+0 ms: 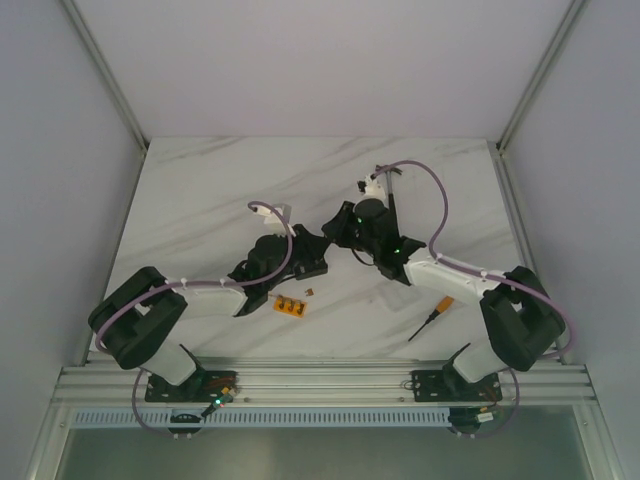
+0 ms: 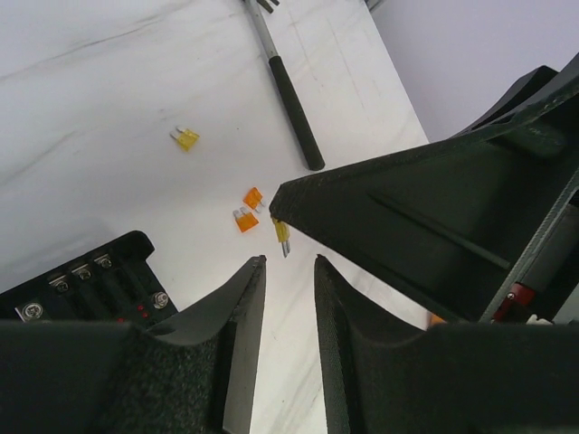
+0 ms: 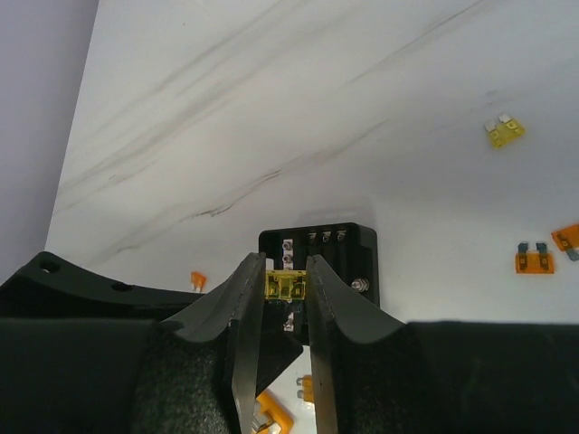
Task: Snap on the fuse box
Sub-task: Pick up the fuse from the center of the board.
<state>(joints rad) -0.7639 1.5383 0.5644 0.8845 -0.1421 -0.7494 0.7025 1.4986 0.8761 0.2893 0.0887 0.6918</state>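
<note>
1. Left gripper (image 2: 289, 264) at bottom edge, fingers slightly apart, nothing between.
2. Fuse box (image 2: 90, 282) at lower left on white table (image 2: 109, 90).
3. Right gripper (image 2: 277, 206) reaching in from the right, yellow blade fuse (image 2: 282, 237) at its tip.
4. Two orange fuses (image 2: 248, 210) just beside that tip; loose yellow fuse (image 2: 185, 138) and black-handled tool (image 2: 294, 99) farther off.

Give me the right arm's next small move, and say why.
Probably ease the right gripper forward along its fingers toward the fuse box. It pinches a yellow fuse, and the box's slots lie right behind it in the right wrist view, while the left wrist view shows the fuse hanging clear of the box.
</note>
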